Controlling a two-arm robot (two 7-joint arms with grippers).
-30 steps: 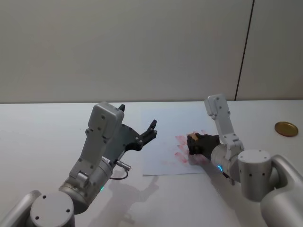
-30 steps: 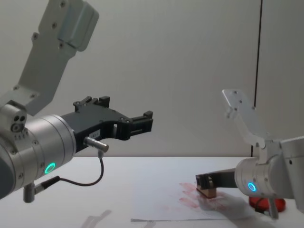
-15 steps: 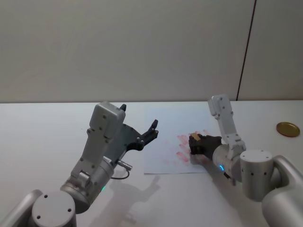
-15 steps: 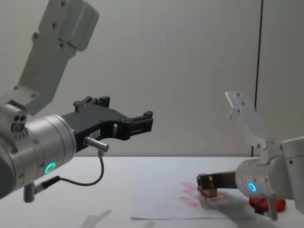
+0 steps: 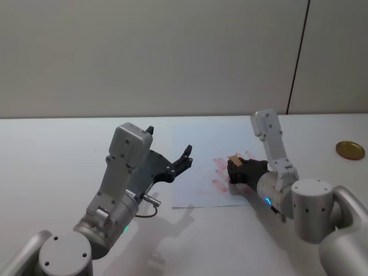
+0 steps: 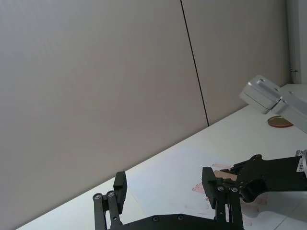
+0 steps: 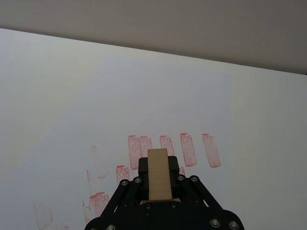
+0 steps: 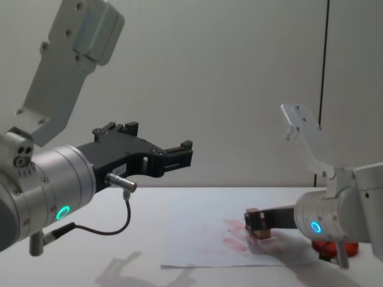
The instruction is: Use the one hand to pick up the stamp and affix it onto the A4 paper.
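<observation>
Within the right claw [image 7: 158,166], the stamp [image 7: 158,175] sits clamped.

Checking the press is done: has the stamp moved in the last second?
No. Chest view: the stamp, in the right pincer, still sits low among the red marks on the paper.

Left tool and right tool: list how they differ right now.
The left tool is open and empty; the right tool is shut on the stamp. The left tool hangs high above the table; the right tool sits low over the paper. Both are black and two-fingered.
</observation>
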